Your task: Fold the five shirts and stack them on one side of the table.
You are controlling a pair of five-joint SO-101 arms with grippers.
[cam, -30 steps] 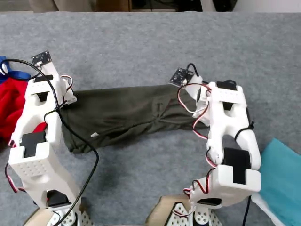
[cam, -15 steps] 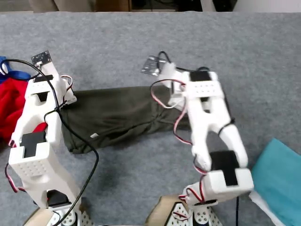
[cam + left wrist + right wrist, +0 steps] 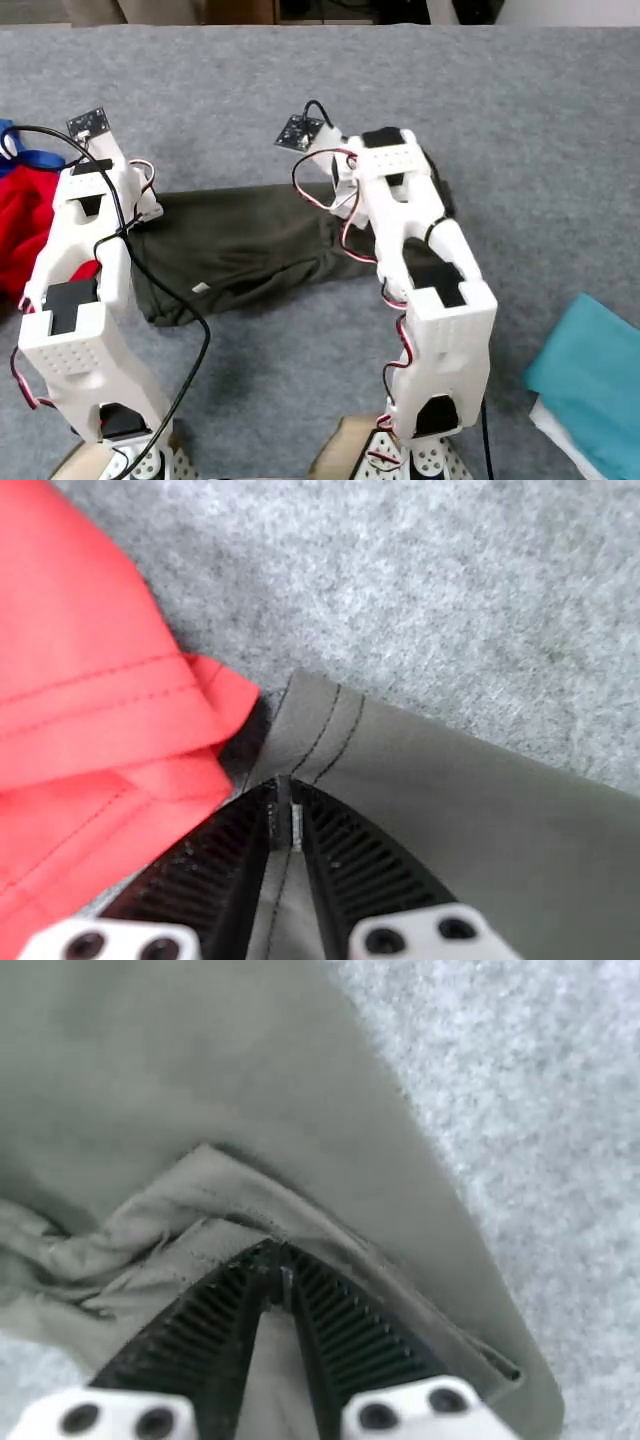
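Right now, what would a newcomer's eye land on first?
The dark olive-green shirt lies across the grey table's middle, the left gripper shut on its hem, the right gripper on a fold. A bright red shirt lies at the table's left edge, a teal cloth at the near right corner.

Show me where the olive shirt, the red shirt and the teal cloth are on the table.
olive shirt (image 3: 250, 240), high view, the flat middle of the fabric between the two arms.
red shirt (image 3: 25, 215), high view, the bunched part at the table's edge.
teal cloth (image 3: 590, 370), high view, its top surface near the corner.
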